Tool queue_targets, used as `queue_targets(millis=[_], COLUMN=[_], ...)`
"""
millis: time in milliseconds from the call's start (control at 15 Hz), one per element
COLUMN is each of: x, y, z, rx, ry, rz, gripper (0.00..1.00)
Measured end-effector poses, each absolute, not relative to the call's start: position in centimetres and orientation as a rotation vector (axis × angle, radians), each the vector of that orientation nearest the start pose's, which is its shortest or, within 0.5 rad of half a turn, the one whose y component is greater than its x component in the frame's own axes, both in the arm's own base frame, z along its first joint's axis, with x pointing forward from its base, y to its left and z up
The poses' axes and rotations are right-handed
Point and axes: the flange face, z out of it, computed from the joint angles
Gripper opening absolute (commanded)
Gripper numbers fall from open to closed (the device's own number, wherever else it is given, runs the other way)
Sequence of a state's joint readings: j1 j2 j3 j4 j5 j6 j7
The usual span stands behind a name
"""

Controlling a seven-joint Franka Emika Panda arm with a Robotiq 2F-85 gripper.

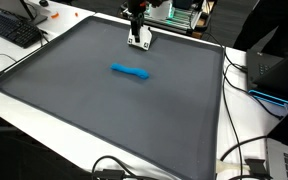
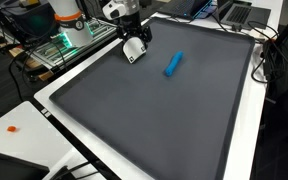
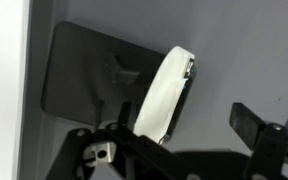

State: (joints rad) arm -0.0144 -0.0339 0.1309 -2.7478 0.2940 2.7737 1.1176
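A small blue stick-shaped object (image 1: pixel 131 71) lies flat on a large dark grey rubbery mat (image 1: pixel 114 115), a little above the middle of the frame in an exterior view. Its long axis runs roughly left to right with a slight tilt. In an exterior view (image 2: pixel 173 64) it sits in the upper part of the frame, right of centre, and points diagonally. It may be a capped marker, though the pictures are too small to be sure. Nothing touches it.

The pincer (image 1: pixel 139 41) hangs near the top centre of the frame, over the far edge of the mat, above the blue stick-shaped object in the picture and clearly apart from it. In an exterior view (image 2: pixel 134 50) it stands to the left of the object. Its jaws are spread wide and grip nothing. The wrist view shows the same spread pincer (image 3: pixel 209 105), with a separate white object near the centre and a black finger at the right edge, bare mat between them.

The mat covers most of a white tabletop (image 1: pixel 252 125), which shows as a pale border around it. A black keyboard (image 1: pixel 14 30) sits in the upper left corner of the frame, and a dark laptop (image 1: pixel 276 68) stands at the right edge. Black cables (image 1: pixel 234 160) trail along the lower right.
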Motion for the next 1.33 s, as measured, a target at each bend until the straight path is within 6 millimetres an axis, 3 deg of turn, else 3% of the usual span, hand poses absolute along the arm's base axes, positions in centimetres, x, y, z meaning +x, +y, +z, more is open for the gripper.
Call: queue_targets(millis=[67, 267, 333, 400, 600, 733, 867, 1000, 1200, 1333], x=[39.83, 40.0, 40.04, 40.09, 40.19, 40.21, 40.23, 40.28, 40.39, 40.46], y=[3.29, 3.14, 3.1, 3.06, 2.93, 2.91, 2.94, 2.97, 3.01, 3.01], z=[23.24, 22.86, 22.78, 22.73, 22.67, 22.67, 22.69, 22.72, 22.81, 22.87], rx=[-2.416, -2.384, -2.377, -2.371, -2.359, -2.352, -2.342, -2.327, -2.298, -2.281], ry=[1.806, 1.845, 1.856, 1.865, 1.89, 1.905, 1.92, 1.936, 1.968, 1.99], rz=[0.011, -0.013, -0.019, -0.026, -0.039, -0.042, -0.044, -0.044, -0.045, -0.049], gripper=[1.0, 0.8, 0.8, 0.67, 0.58, 0.59, 0.35, 0.28, 0.03, 0.0])
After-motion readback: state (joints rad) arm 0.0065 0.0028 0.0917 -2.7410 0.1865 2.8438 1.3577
